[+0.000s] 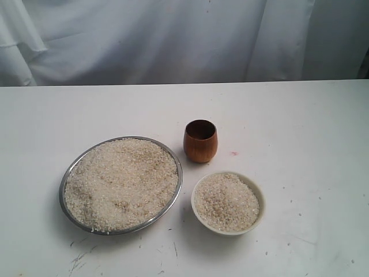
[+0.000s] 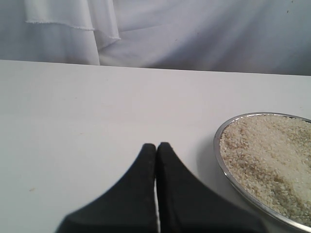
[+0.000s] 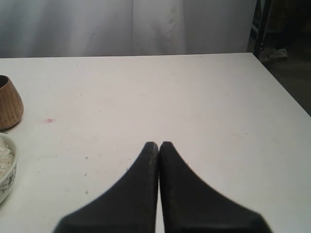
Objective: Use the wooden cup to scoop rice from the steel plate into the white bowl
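**Rice heaped in both vessels, cup standing empty-handed between**

The steel plate (image 1: pixel 62 193) sits on the white tabletop (image 1: pixel 300 115), filled almost to its thin rim with pale beige rice (image 1: pixel 121 182) in a low granular mound. At about 2 o'clock from the plate, the glossy orange-brown wooden cup (image 1: pixel 200 145) stands upright, its inside dark. The white bowl (image 1: pixel 260 197) lies at 5 o'clock from the cup, near it but apart, and also holds rice. The left claw (image 2: pixel 156 145) and right claw (image 3: pixel 159 144) are each pressed together, pinching nothing.
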